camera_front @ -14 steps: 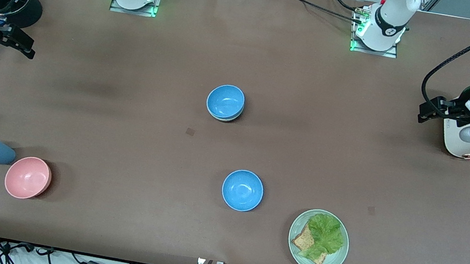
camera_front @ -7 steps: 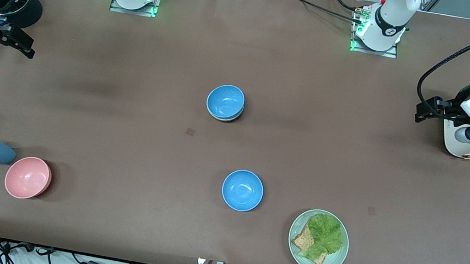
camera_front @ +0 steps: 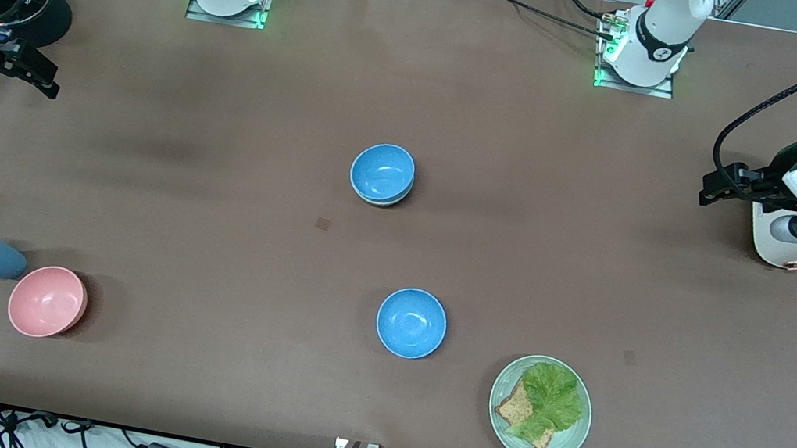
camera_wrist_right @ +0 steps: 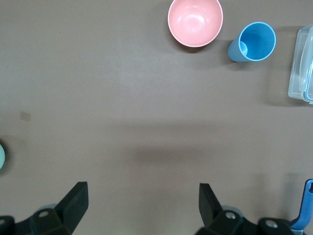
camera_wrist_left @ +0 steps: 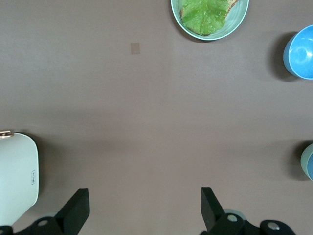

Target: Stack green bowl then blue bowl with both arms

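Nearest the front camera, a small round bright-blue plain bowl (camera_front: 411, 323) sits loose on the brown table (camera_front: 215, 181); farther off, an identical blue bowl (camera_front: 382, 172) already nests in the pale sage-green matte bowl (camera_front: 380, 200). From that stack, the left gripper (camera_front: 720, 189) hangs toward the left arm's end and the right gripper (camera_front: 26, 73) toward the right arm's end, both wide and empty. The stack looks unfinished.
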Robot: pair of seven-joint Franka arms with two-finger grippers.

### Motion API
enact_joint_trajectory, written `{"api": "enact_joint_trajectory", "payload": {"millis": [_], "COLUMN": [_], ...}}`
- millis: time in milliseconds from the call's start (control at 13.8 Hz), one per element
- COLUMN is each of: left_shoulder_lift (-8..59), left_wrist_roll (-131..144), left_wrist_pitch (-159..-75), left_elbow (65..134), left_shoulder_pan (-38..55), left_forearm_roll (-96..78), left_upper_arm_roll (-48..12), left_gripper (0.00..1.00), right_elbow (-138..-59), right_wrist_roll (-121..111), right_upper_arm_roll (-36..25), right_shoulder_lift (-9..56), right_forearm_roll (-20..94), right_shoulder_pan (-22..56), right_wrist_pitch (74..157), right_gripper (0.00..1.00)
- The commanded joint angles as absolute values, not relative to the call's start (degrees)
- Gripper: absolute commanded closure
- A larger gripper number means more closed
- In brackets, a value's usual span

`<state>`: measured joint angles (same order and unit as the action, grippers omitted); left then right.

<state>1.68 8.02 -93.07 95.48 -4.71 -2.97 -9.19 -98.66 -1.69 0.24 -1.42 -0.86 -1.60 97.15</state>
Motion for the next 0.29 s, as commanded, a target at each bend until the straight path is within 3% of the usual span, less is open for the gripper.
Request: {"api": "enact_joint_trajectory", "payload": {"millis": [0,217], "left_shoulder_lift": [1.76,1.76], "left_wrist_roll": [8.61,8.61], "left_wrist_pitch": [-92.11,-91.23], "left_elbow": [95.01,95.01], "left_shoulder_pan": [-5.36,-5.36], "left_forearm_roll": [-4.04,-4.04], "left_upper_arm_roll": [-9.84,-9.84], "left_gripper": [0.0,0.0], "right_elbow": [-99.76,-99.76], "right_wrist_roll": [-2.11,-2.11], "right_upper_arm_roll": [0.44,0.44], "right_shoulder_lift": [-2.99,-2.99], "right_forearm_roll": [-1.14,-1.14], "right_shoulder_pan": [-1.67,-1.67], "right_wrist_pitch": [96.77,96.86], "right_gripper": [0.0,0.0]}}
